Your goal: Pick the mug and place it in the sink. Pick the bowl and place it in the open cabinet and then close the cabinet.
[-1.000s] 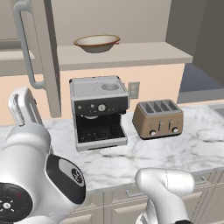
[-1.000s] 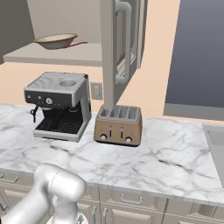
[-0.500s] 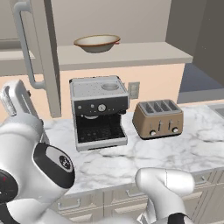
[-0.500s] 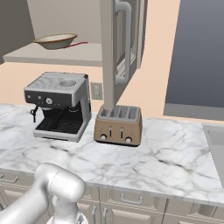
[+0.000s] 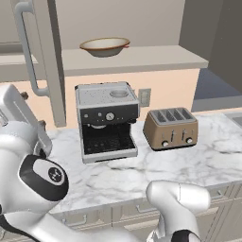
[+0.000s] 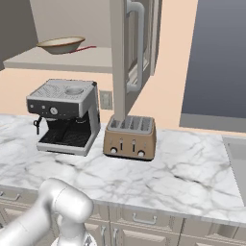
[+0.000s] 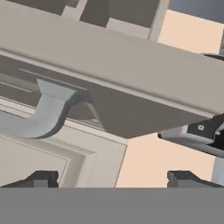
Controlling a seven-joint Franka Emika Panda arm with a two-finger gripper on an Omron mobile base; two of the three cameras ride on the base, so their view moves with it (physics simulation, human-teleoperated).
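We find the bowl resting on the cabinet shelf above the coffee machine. Our jaws stand wide and empty beside the open door. It should swing stiffly on its hinges; its silver handle offers the best hold.

Bowl: wide, shallow, tan with brown rim and cream inside, upright on the beige shelf of the cabinet, toward its left end. Cabinet door taupe, swung open, edge-on to the left base view, long silver bar handle on its face. Sink: grey basin sunk in the worktop at far right, only its near corner visible. Hand view close on the door's recessed panel and handle.
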